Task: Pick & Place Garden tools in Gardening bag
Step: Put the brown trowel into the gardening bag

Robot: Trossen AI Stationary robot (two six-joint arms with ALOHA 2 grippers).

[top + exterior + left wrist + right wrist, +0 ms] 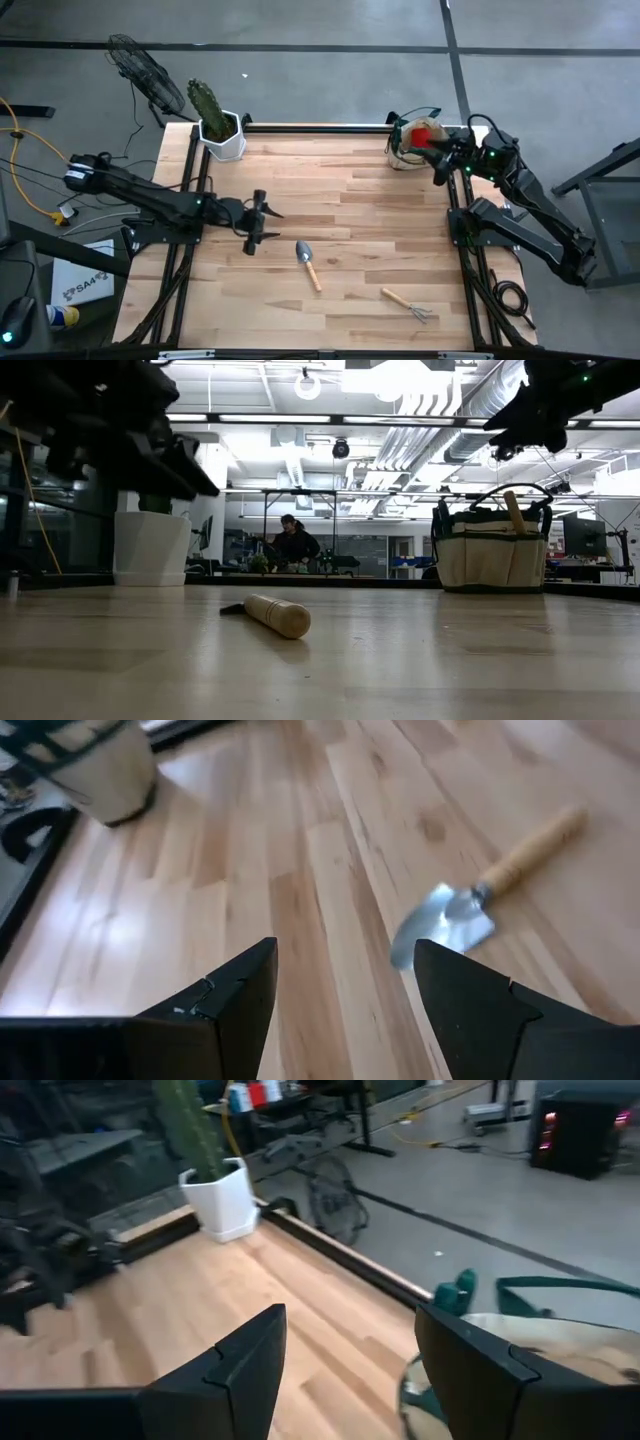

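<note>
From above, the whole bench [330, 200] shows. The gardening bag [412, 144] stands at its far right corner, with a red piece [426, 133] lying in its mouth. A trowel [307, 263] lies near the middle of the near half, and a rake [409, 304] lies toward the near right corner, well apart from the trowel. The cactus pot [222, 134] stands at the far left corner.

The left hand [262, 222] hangs over the left half of the bench, its fingers spread and holding nothing. Its wrist view shows the trowel's metal blade [445, 923] just beyond the fingertips, not touching them. The right hand [441, 160] is just beside the bag at the right edge, also spread and empty. Its wrist view shows the bag's rim [530, 1330] close under one finger [470, 1355].

Only the low view shows a wooden handle [514, 511] standing up out of the bag, and a person [293, 544] sitting in the room behind. It shows the trowel's handle [277, 614] end-on.

The middle and far middle of the bench lie bare between the two arms.
</note>
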